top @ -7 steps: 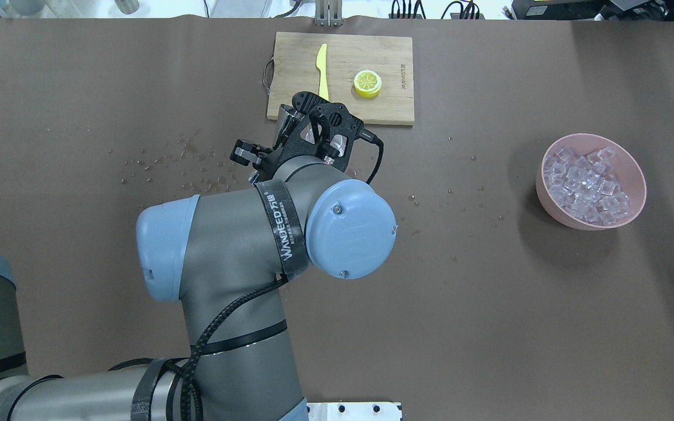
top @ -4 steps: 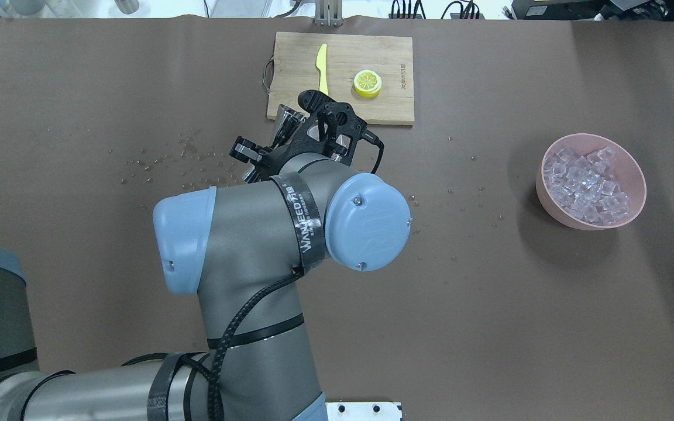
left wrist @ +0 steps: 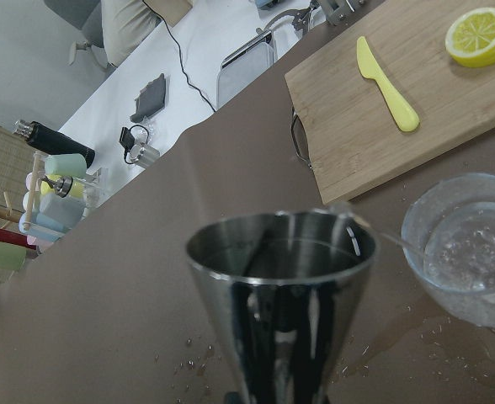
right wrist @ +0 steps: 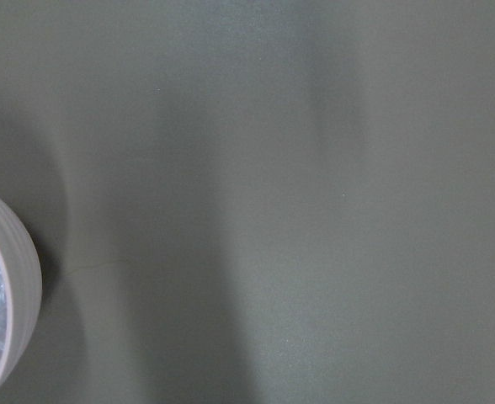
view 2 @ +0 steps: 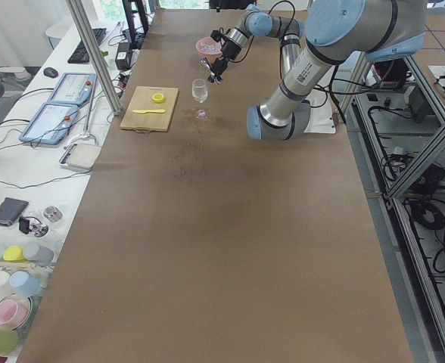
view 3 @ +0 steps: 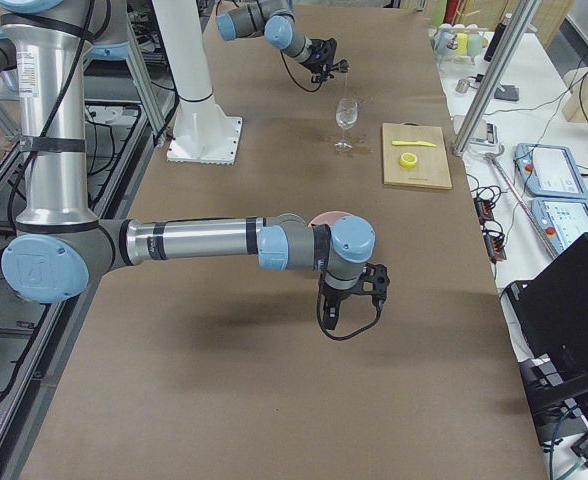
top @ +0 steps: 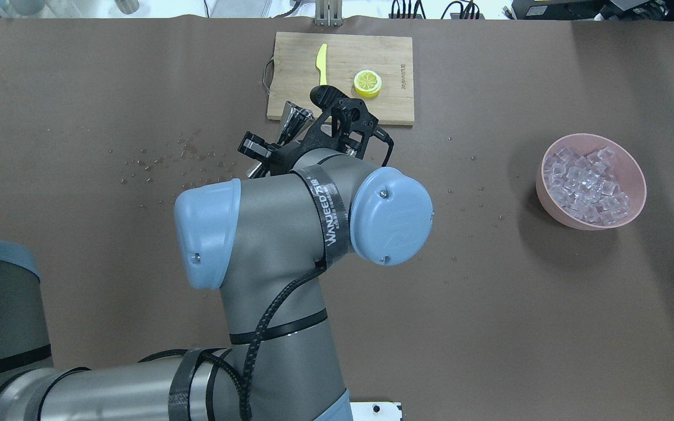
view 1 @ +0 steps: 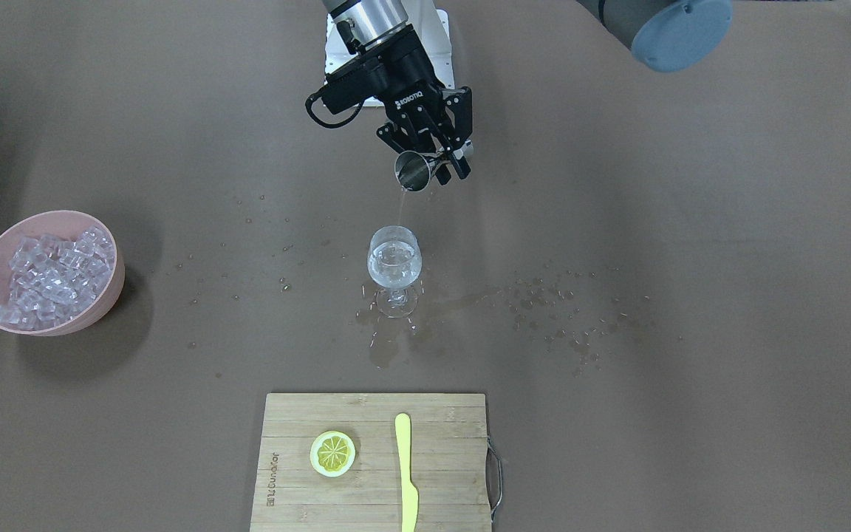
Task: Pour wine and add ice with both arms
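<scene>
My left gripper is shut on a steel jigger, which is tipped over the wine glass. A thin stream of clear wine falls from the jigger's lip into the glass, which holds clear liquid. The left wrist view shows the jigger close up and the glass to its right. The ice is heaped in a pink bowl at the right. My right gripper hangs above the table beside the bowl; it is open.
A bamboo cutting board at the far edge carries a yellow knife and a lemon half. Spilled droplets and a wet patch lie around the glass. My left arm's wrist hides the glass from overhead.
My left arm has swung to the right in the overhead view, turning the jigger a little, almost in place. The bowl and board have not moved.
</scene>
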Motion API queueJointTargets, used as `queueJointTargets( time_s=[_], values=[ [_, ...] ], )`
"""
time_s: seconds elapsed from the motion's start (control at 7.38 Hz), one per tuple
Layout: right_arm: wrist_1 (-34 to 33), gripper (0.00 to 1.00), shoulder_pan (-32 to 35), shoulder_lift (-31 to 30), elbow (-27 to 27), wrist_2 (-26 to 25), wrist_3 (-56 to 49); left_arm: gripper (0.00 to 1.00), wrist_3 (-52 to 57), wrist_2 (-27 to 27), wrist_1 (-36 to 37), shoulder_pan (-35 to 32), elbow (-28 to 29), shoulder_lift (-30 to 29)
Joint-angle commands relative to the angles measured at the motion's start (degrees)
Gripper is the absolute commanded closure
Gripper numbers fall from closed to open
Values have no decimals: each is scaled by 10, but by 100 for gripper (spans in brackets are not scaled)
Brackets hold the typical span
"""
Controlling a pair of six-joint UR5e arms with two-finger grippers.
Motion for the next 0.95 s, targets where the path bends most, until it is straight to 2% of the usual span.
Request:
queueJointTargets(
  time_s=[0.0,0.54,0.81],
  values=[
    [-1,0,0,-1,-3,1,0,100,13,3,30,-1,7,-4],
    [-1,0,0,-2,-10,17,0,100,20,19,139,-3,29,-59],
    [-1,0,0,-2,-14,26,0,100,21,47,151,-5,54,-74]
  ],
)
